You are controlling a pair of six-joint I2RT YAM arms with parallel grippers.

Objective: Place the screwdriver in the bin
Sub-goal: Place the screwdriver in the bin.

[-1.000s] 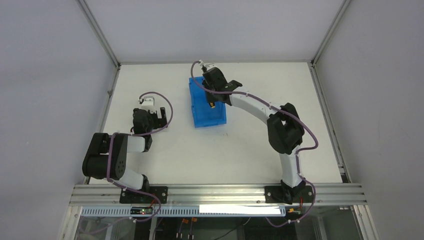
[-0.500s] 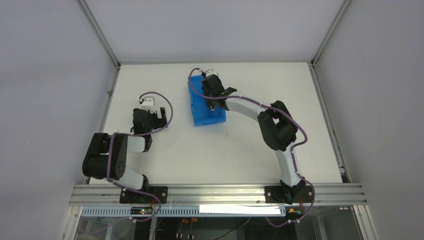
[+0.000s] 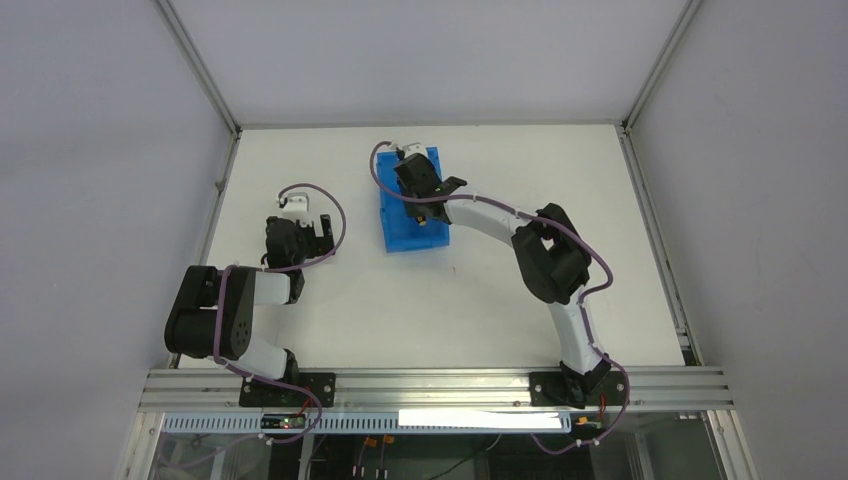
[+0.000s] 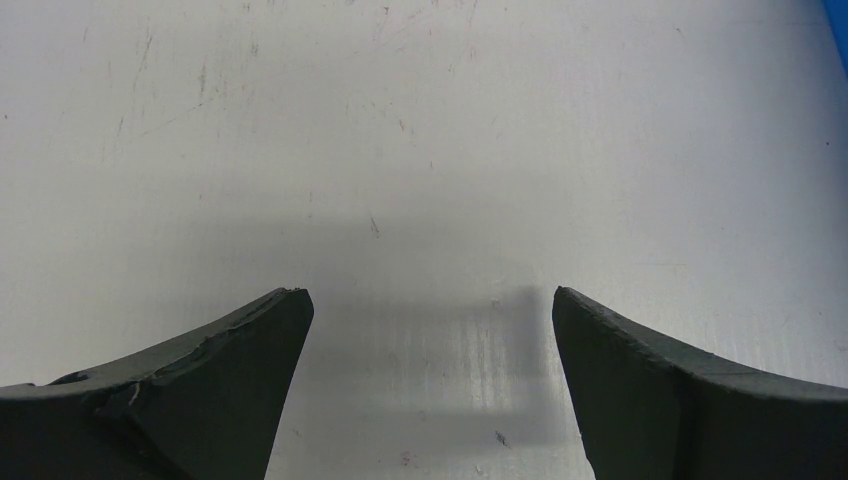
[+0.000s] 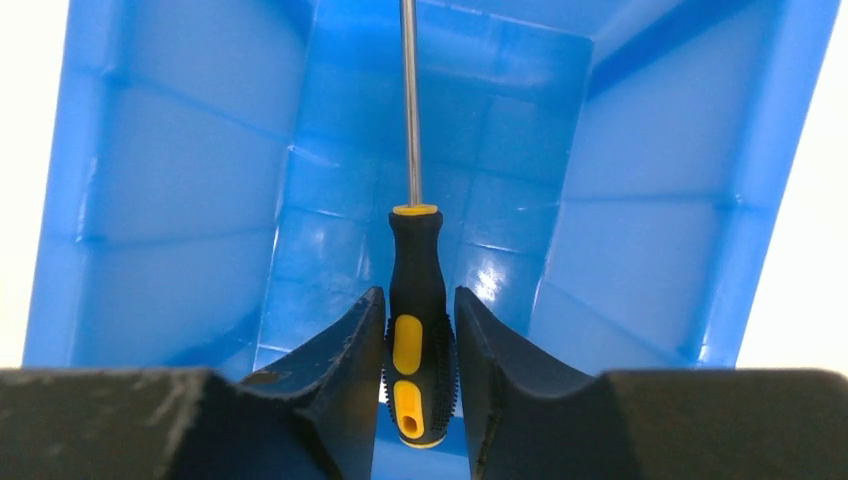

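The screwdriver (image 5: 417, 270) has a black and yellow handle and a thin metal shaft that points toward the far wall of the bin. My right gripper (image 5: 419, 292) is shut on the handle, with one finger against each side. It holds the screwdriver inside the translucent blue bin (image 5: 180, 180), well above the floor. From above, the right gripper (image 3: 418, 205) is reaching down into the bin (image 3: 400, 236) at the middle back of the table. My left gripper (image 4: 430, 295) is open over bare white table, well left of the bin.
The left arm (image 3: 225, 310) is folded at the near left with its gripper (image 3: 318, 234) low over the table. Grey walls and metal frame posts (image 3: 200, 70) enclose the white table (image 3: 450, 310). A sliver of the blue bin (image 4: 842, 15) shows at the left wrist view's top right corner.
The right gripper has moved left and down into the bin with the screwdriver. The left arm has not moved.
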